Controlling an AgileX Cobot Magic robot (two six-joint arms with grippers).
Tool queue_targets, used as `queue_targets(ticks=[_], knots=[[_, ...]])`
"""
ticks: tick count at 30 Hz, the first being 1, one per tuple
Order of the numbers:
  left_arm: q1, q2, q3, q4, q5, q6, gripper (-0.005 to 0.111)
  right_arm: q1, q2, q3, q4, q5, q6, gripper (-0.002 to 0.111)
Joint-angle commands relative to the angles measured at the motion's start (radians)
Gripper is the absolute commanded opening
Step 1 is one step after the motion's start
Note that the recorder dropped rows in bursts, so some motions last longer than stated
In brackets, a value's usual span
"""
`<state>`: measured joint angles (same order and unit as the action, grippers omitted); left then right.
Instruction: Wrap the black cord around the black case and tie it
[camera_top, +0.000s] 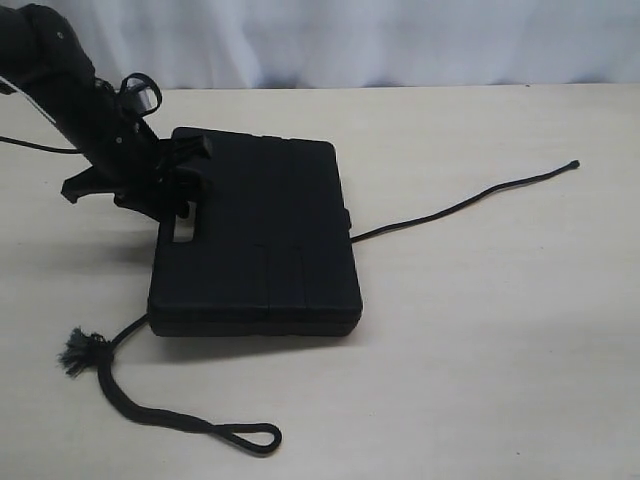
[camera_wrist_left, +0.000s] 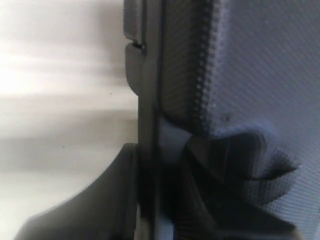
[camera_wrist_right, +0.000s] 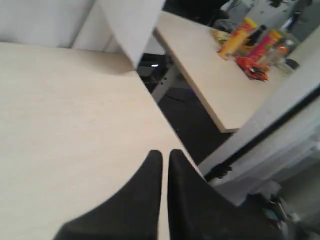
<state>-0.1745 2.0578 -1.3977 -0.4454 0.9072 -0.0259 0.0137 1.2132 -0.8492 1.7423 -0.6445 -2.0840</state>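
The black case (camera_top: 265, 230) lies in the middle of the table, its slot handle (camera_top: 183, 230) at its left side. My left gripper (camera_top: 183, 185) is shut on the handle. In the left wrist view the case's rim (camera_wrist_left: 149, 100) runs between the two fingers (camera_wrist_left: 95, 205) of the left gripper (camera_wrist_left: 160, 150). The black cord (camera_top: 460, 207) passes under the case. Its knobbed tip (camera_top: 574, 164) lies far right, its frayed knot (camera_top: 80, 350) and looped strap end (camera_top: 250, 437) at the front left. My right gripper (camera_wrist_right: 165, 152) is shut and holds nothing; the exterior view does not show it.
The right wrist view shows the table's edge (camera_wrist_right: 165, 125) close to the right gripper, with a drop to the floor beyond. A second table (camera_wrist_right: 210, 85) carrying colourful packets (camera_wrist_right: 250, 45) stands past the gap. A white curtain (camera_top: 400, 40) runs behind the work table.
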Motion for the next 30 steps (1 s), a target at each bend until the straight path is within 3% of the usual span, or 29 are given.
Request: queue_targets(ticks=[1,4,7,12,17,20,23,25,27,30], knots=[[0.002,-0.014,-0.012,-0.068,0.014,0.002,0.0,0.181,0.086,0.014,0.002,0.078,-0.035,0.004],[0.002,-0.014,-0.012,-0.068,0.014,0.002,0.0,0.306,0.151,0.01,0.002,0.072,-0.035,0.004],[0.002,-0.014,-0.012,-0.066,0.014,0.002,0.0,0.365,0.225,-0.006,0.002,0.044,-0.035,0.004],[0.002,-0.014,-0.012,-0.064,0.012,0.004,0.0,0.396,0.313,-0.011,0.002,0.031,-0.035,0.004],[0.002,-0.014,-0.012,-0.064,-0.004,0.006,0.0,0.396,0.277,-0.042,0.002,0.21,0.084,0.004],[0.002,-0.014,-0.012,-0.064,-0.004,0.019,0.0,0.39,0.23,-0.054,0.002,0.421,0.193,0.004],[0.002,-0.014,-0.012,-0.064,-0.004,0.019,0.0,0.376,0.206,-0.053,0.0,0.88,0.189,0.004],[0.002,-0.014,-0.012,-0.064,-0.002,0.026,0.0,0.368,0.206,-0.058,-0.124,1.224,0.202,0.004],[0.002,-0.014,-0.012,-0.064,-0.002,0.026,0.0,0.368,0.223,-0.099,-0.371,1.48,0.356,0.004],[0.002,-0.014,-0.012,-0.064,-0.002,0.026,0.0,0.373,0.271,-0.201,-0.869,1.62,0.87,0.004]])
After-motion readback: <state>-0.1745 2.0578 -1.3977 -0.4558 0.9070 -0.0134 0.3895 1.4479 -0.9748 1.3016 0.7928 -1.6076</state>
